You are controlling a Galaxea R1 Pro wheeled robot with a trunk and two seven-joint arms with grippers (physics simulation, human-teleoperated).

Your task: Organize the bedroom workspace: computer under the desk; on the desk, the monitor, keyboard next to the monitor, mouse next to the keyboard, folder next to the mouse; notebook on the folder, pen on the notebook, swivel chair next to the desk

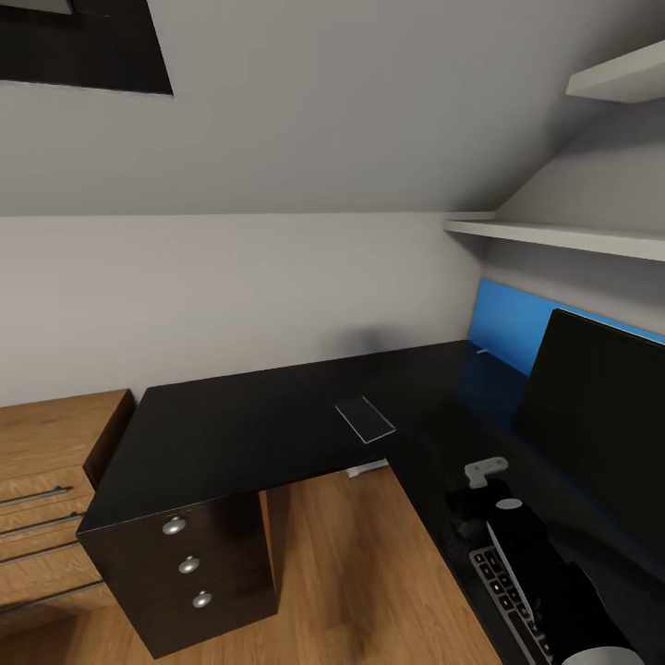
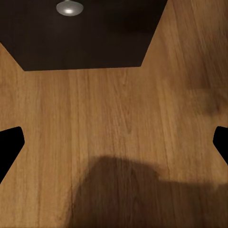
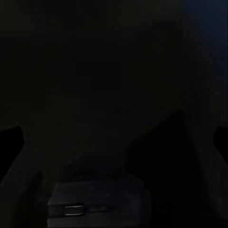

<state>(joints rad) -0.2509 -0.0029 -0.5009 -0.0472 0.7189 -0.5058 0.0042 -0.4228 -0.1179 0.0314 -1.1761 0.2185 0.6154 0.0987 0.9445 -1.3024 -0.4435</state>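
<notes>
Nearest, the right gripper [image 1: 485, 473] hovers over the black desk [image 1: 249, 434] above the keyboard [image 1: 508, 591]; I cannot tell its finger spread. The left gripper [image 2: 114, 142] hangs spread above the plank floor [image 2: 114, 118]. Farther, the notebook [image 1: 365, 418] lies flat on the desk; the monitor [image 1: 600, 406] stands right, with a blue panel [image 1: 508, 325] behind.

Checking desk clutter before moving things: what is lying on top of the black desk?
On the desk lie a thin dark notebook, the monitor and a keyboard, partly covered by the robot's arm. Anything behind the monitor is hidden.

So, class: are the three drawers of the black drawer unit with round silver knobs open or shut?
Shut: the black drawer unit with round silver knobs shows three drawer fronts lying flush, none pulled out.
</notes>
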